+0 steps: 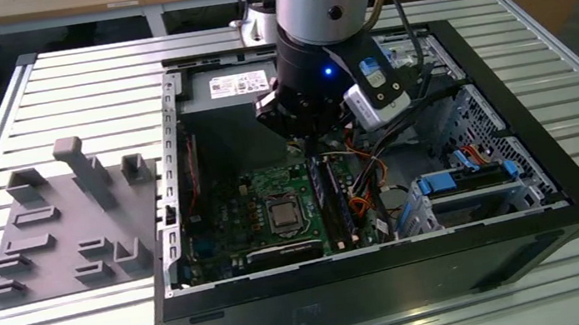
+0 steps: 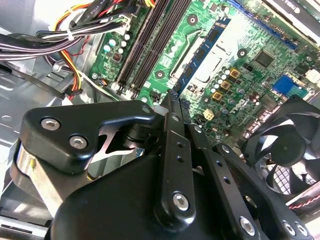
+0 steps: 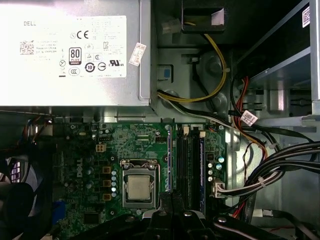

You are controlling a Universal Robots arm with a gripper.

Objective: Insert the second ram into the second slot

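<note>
My gripper (image 2: 175, 97) is shut on the second ram (image 2: 202, 55), a thin blue circuit-board stick seen edge-on, running out from the fingertips over the motherboard (image 3: 135, 142). In the first wrist view the stick (image 3: 168, 160) hangs along the edge of the black memory slots (image 3: 186, 165), on the processor's side. Another blue stick (image 3: 201, 165) sits in the slot at the far side of that row. Which slot is the second one I cannot tell. In the exterior view the gripper (image 1: 315, 138) is down inside the open computer case (image 1: 394, 271), above the slots.
A silver power supply (image 3: 70, 50) fills the case's far end. Cable bundles (image 3: 280, 160) run beside the slots. The processor socket (image 3: 136, 185) and a black fan (image 2: 285, 145) lie on the other side. A drive cage (image 1: 472, 180) and a grey fixture plate (image 1: 63, 226) flank the motherboard.
</note>
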